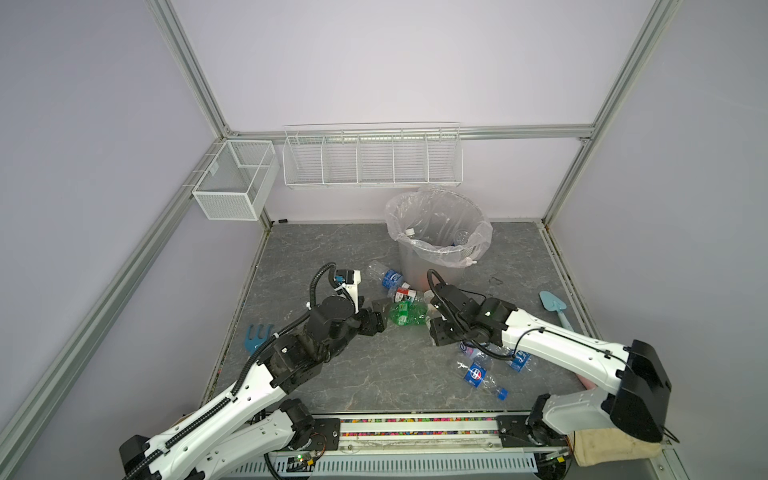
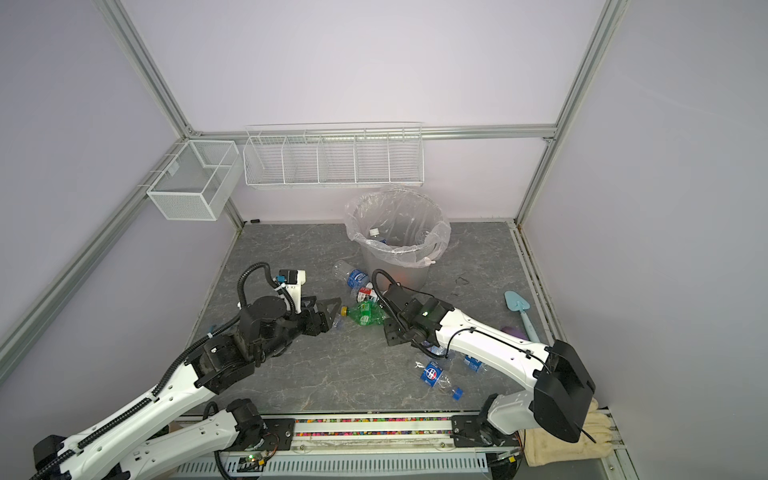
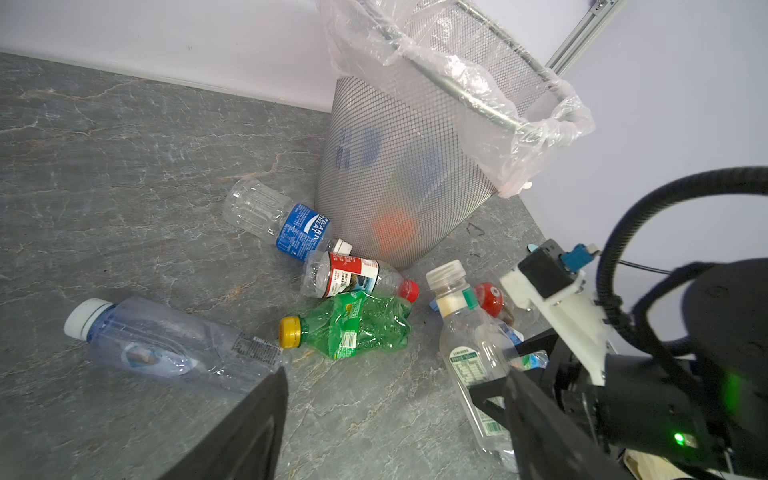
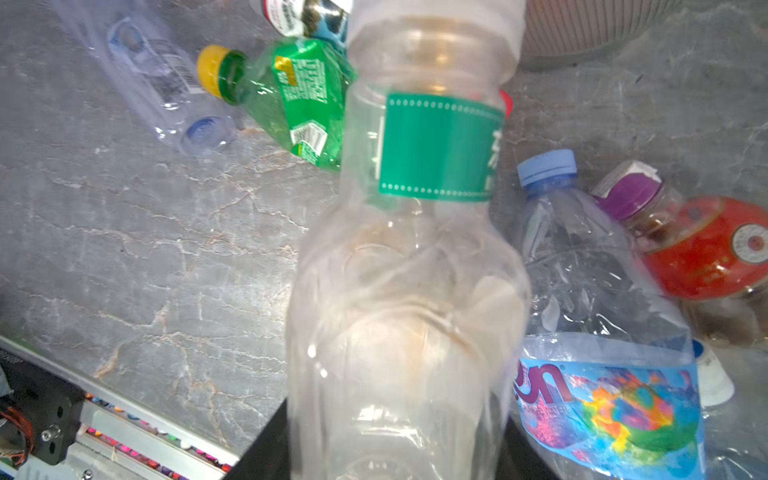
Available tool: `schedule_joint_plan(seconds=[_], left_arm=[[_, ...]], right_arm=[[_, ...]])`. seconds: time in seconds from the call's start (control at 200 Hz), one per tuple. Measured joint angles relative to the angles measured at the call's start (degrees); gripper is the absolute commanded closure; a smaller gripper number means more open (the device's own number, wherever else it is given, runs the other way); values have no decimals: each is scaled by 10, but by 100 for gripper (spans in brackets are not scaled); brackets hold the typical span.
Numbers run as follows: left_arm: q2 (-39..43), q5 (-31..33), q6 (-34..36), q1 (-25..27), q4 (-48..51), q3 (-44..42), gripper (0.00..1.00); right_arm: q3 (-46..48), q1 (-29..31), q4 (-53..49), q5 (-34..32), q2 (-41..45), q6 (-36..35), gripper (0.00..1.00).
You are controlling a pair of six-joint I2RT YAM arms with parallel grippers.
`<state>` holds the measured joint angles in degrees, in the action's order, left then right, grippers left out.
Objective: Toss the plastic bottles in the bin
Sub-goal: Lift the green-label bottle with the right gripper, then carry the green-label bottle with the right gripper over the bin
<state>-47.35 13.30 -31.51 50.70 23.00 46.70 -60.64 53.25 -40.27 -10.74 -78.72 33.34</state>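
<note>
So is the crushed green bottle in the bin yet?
No, the crushed green bottle lies on the floor in front of the bin.

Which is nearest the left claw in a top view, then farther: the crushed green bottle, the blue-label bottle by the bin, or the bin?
1. Crushed green bottle, just beyond the left claw.
2. Blue-label bottle, at the bin's foot.
3. Bin, by the back wall.

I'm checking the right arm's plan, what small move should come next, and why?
Probably lift: the right claw is shut on the clear bottle, which sits low among other bottles on the table. Raising it first should clear the green bottle before swinging to the bin.
</note>
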Motion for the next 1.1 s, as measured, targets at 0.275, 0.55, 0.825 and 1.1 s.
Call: schedule_joint_plan(seconds=[0.275,0.55,0.825,1.1], left_arm=[[0,0,-2,0,0,0,19],[0,0,-4,0,0,0,20],[0,0,-7,0,-1,-2,20],[-1,0,-9,0,-1,-2,20]], right_arm=[[-7,25,0,0,45,-39,93],[-39,47,6,0,90,-83,93],[-118,61,7,-22,123,-141,93],[-177,61,7,-70,140,-188,93]])
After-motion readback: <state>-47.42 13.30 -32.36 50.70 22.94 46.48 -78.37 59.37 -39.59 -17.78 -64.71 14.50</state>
